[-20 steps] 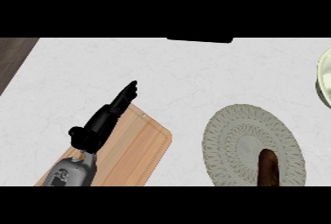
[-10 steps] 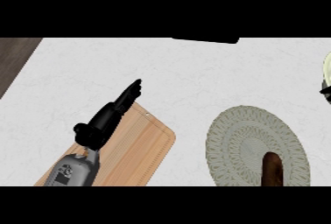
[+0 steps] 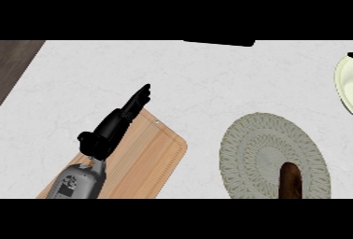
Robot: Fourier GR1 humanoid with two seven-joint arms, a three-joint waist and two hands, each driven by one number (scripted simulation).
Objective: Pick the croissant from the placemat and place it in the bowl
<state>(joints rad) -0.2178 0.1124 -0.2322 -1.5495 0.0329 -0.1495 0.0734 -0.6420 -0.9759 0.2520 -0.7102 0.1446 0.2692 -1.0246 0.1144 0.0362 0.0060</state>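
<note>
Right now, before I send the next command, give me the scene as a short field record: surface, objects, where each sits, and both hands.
surface: white marbled counter
placemat: round grey-green woven placemat, lower right
croissant: dark brown croissant on the placemat's lower part, cut by the view's edge
bowl: pale cream bowl, only its rim shows at the right edge
board: light wooden cutting board, lower left
left hand: black left hand, fingers straight, over the board's upper corner, holding nothing
right hand: not visible
task state: croissant not yet picked

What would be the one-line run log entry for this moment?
stage: before pick | croissant: on placemat, near lower edge | bowl: right edge, partly visible | left hand: open, over cutting board | right hand: not in view
</note>
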